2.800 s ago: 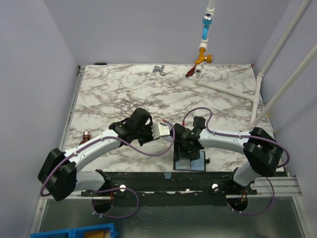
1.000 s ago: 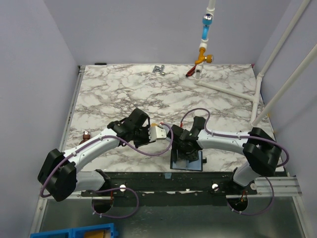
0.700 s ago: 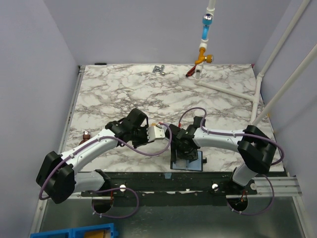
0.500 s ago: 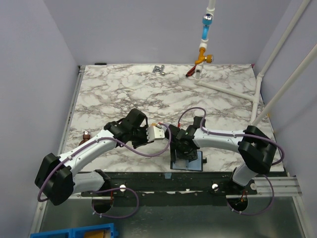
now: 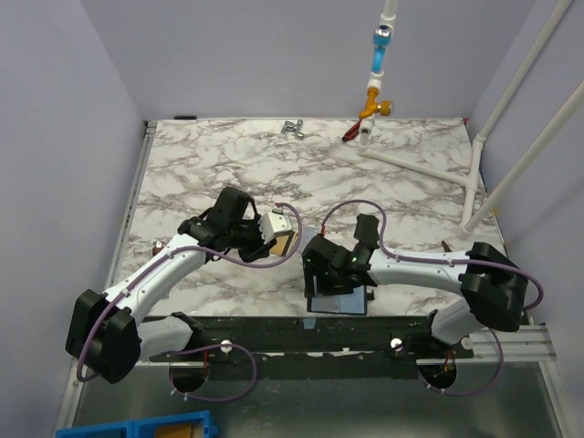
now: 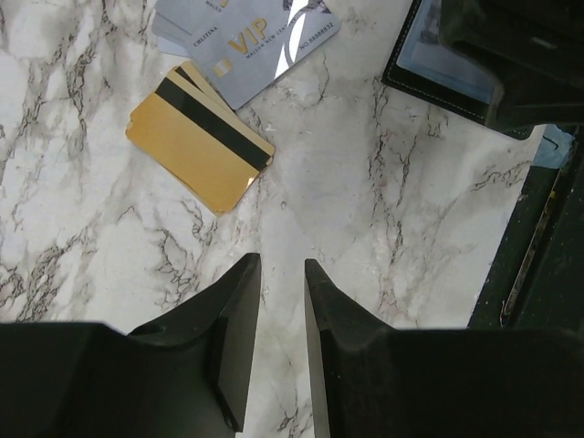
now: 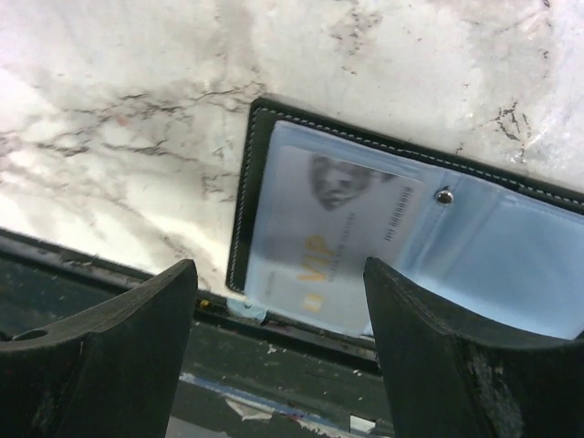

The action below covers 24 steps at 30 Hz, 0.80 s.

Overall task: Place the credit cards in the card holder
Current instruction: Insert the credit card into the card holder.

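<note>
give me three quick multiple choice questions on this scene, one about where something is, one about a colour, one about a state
1. Where does the gold card lie?
A. on the marble table, next to the grey VIP card
B. leaning on the back wall
C. on the black rail past the near edge

2. What colour is the stripe across the gold card?
A. red
B. white
C. black

3. How is the card holder?
A. folded shut
B. open flat, with a sleeved card inside
C. standing on edge

Answers:
1 A: the left wrist view shows it flat on bare marble by the grey card.
2 C: the band along its edge is plainly black.
3 B: the right wrist view shows the blue lining and a card behind clear plastic.
</note>
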{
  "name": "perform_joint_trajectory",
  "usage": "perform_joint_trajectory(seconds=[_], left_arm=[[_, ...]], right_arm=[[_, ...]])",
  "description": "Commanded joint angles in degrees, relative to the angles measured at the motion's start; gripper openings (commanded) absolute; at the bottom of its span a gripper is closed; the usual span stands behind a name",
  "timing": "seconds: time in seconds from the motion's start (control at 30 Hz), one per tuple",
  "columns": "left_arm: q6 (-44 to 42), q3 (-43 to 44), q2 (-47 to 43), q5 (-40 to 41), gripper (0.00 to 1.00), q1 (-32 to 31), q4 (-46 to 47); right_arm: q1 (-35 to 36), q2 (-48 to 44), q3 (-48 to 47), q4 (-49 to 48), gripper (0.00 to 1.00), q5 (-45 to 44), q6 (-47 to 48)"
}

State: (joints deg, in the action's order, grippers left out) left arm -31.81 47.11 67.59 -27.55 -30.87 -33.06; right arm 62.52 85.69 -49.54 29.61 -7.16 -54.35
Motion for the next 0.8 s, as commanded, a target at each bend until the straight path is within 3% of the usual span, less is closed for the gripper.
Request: perform_joint_trajectory(seconds=[0.0,0.2,0.57,0.77], left_arm=[[0.71,2.02,-2.08,-5.12,0.28,2.68,-1.02],[-0.33,2.54,-3.09,-5.06,0.28,3.98,-2.30],[-0.39,2.80,-2.90,-5.31,0.28,4.07,-2.53],[-0.62,2.98,-2.73,-5.25,0.28,4.07,-2.53]], right_arm=[[0.13,5.10,-1.59,1.47,0.77,-2.79,0.04],[0.19,7.19,-2.77,4.31,0.75,-4.60,-1.12],[0.94,-0.12,-4.28,9.02,0.72,-7.32,-2.43],[1.01,3.04,-3.31,6.65,0.75,-3.73,-1.34]])
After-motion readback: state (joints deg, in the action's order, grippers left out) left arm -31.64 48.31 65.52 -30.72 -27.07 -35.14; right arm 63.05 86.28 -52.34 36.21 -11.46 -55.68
